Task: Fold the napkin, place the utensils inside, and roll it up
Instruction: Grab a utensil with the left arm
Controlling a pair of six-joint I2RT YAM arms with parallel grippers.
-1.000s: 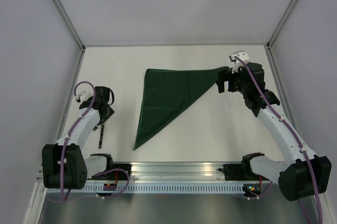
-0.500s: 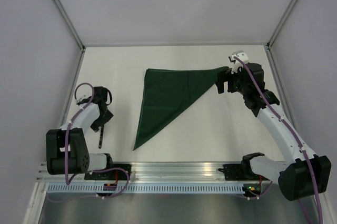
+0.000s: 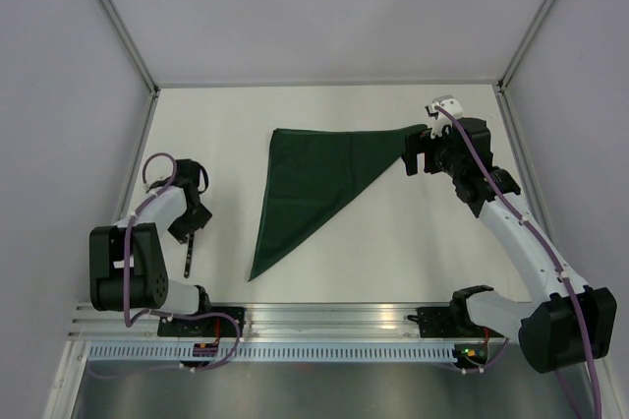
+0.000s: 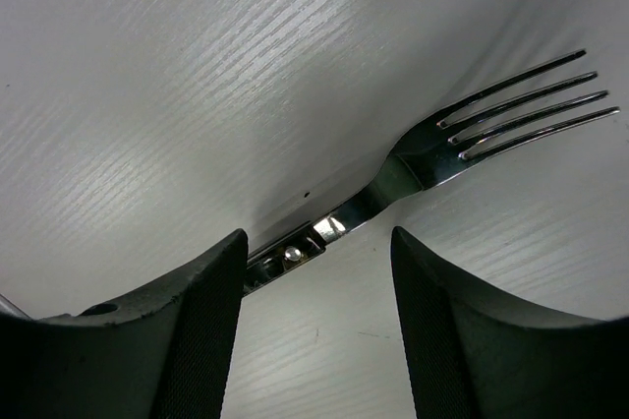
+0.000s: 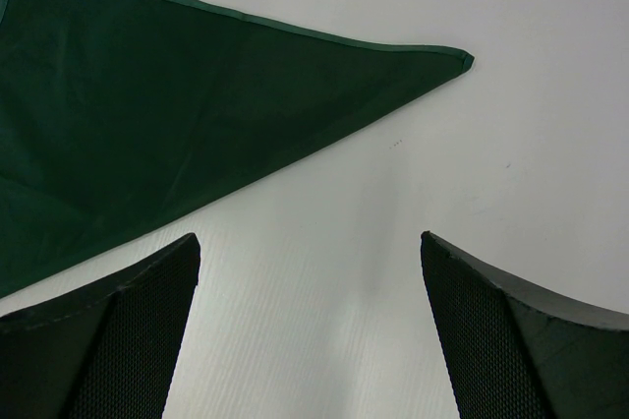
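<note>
Napkin [image 3: 314,178] lies folded into a dark green triangle in the middle of the worktop [image 3: 393,242], one straight edge along the far side, another running down its left side toward the arms, and the long diagonal edge facing the right arm. The fold step looks done, so the utensils seem to be next. That would explain the left hand [image 4: 316,242], which is low over the fork [image 4: 413,158] near the left edge of the worktop. Its fingers [image 4: 201,326] stand apart on either side of the handle, the tines point away past them, and nothing is gripped yet. Straddling the narrow handle rather than the tines gives the pads a flat, slim section to pinch. The right hand [image 5: 308,242] is spread wide and empty, hovering just beside the napkin's far right corner [image 5: 462,58]. From there it could pin or lift that corner if the cloth shifts. Bare worktop separates fork and napkin, so a carry to the right looks unobstructed. The tight spot is on the left, where the side wall [image 3: 59,144] stands close to the left arm's elbow. The hemmed edges lie flat with no curl showing, and the ground beside the diagonal is open.
</note>
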